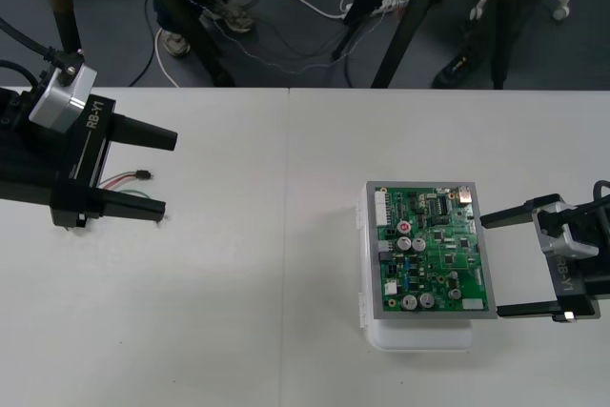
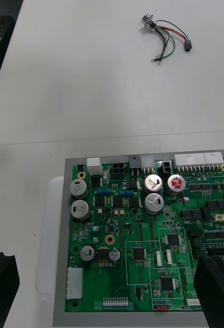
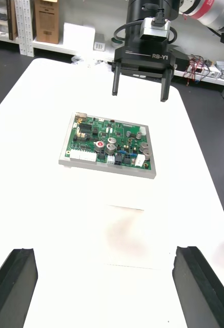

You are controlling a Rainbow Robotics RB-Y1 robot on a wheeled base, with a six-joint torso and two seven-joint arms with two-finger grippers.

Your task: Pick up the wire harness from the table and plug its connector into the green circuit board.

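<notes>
**A:** Where's your harness (image 1: 129,179)?

**B:** It's loose on the bench (image 1: 238,331), close to the left edge and toward the far side. The bare ring terminals are the end nearest the bench's middle. Nothing grips it yet.

**A:** And your left gripper (image 1: 170,173)?

**B:** It's directly over the harness, with its fingers (image 1: 143,135) spread wide and the wires (image 1: 122,180) showing between them (how high it hangs, I can't judge). That straddle isn't yet a set-up for closing on the wires near the plug.

**A:** The board (image 1: 429,250)?

**B:** It's well apart from the harness, lying flat on its white base (image 1: 419,335) toward the bench's right edge. Your right gripper (image 1: 490,266) sits wide open at the board's right side, probably to steady it when you plug in.
</notes>
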